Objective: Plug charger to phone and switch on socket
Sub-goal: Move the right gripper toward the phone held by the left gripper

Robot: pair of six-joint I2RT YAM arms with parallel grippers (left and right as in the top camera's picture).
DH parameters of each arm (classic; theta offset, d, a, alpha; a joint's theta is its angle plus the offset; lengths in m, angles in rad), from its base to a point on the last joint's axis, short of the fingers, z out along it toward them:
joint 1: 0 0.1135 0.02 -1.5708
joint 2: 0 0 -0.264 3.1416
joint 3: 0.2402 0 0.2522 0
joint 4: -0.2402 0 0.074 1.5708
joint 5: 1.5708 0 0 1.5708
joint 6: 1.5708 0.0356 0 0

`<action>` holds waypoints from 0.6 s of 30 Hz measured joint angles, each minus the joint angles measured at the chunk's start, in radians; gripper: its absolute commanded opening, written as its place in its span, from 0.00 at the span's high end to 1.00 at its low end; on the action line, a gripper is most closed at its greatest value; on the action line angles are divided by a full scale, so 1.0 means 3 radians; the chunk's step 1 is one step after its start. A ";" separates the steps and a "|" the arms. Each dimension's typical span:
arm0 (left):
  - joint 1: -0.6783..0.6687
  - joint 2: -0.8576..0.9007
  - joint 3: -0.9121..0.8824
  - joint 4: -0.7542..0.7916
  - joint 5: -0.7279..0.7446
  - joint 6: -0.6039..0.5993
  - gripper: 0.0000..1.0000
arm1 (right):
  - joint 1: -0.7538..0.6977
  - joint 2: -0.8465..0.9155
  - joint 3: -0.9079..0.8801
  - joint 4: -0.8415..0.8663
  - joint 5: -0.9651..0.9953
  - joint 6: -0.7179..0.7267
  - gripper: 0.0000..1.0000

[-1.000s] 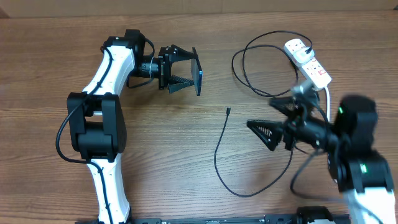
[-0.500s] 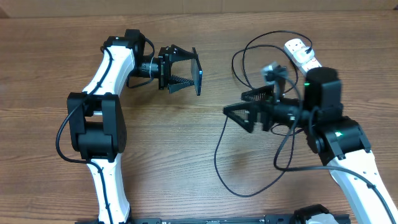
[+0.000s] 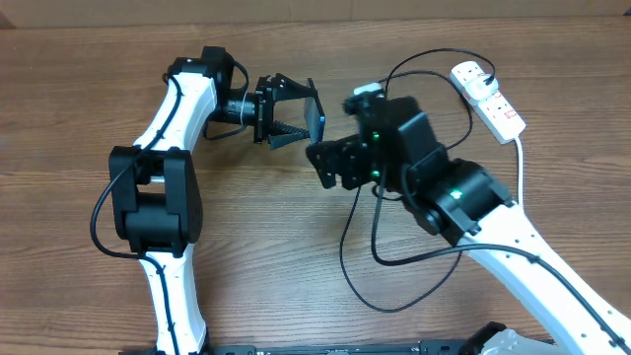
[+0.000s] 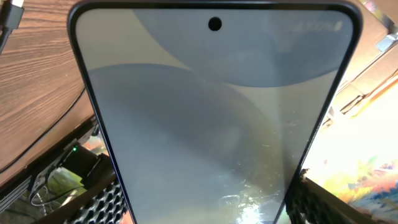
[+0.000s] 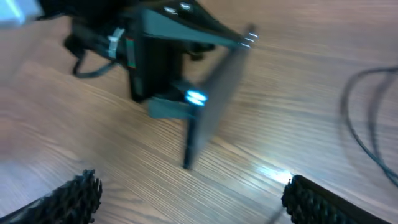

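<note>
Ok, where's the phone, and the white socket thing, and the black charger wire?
phone [image 4: 211, 124]: left wrist view, the middle of its screen.
socket [image 3: 490, 98]: overhead view, the middle of its white body.
charger [image 3: 342, 251]: overhead view, the thin black cable where it curves on the table.

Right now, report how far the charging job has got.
Done: the left gripper holds the phone on edge above the table. In hand: the right gripper, open and empty, hovers beside the phone. Remaining: the charger cable lies ungripped on the table, not in the phone; the power strip lies untouched.
</note>
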 measured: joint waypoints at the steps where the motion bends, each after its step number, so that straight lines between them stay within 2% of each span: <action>1: 0.0000 0.0000 0.0000 0.0000 0.0000 0.0000 0.25 | 0.0011 0.0019 0.0000 0.0032 -0.0003 0.0008 0.10; 4: 0.0000 0.0000 0.0000 0.0001 -0.0001 0.0000 0.25 | 0.0022 0.0058 0.0000 0.0075 0.0080 0.0106 0.17; 8: 0.0000 0.0000 0.0000 0.0006 -0.0061 0.0000 0.25 | 0.0095 0.0167 0.0000 0.0094 0.0374 0.0272 0.20; 11: -0.0019 0.0000 0.0000 0.0015 -0.0149 -0.0025 0.25 | 0.0220 0.0282 0.0000 0.0121 0.0603 0.0403 0.28; 17: -0.0069 0.0000 0.0000 0.0064 -0.0306 -0.0150 0.25 | 0.0458 0.0468 0.0000 0.0181 0.1195 0.0666 0.28; 18: -0.0083 0.0000 0.0000 0.0092 -0.0327 -0.0177 0.25 | 0.0473 0.0479 0.0000 0.0198 0.1264 0.0702 0.32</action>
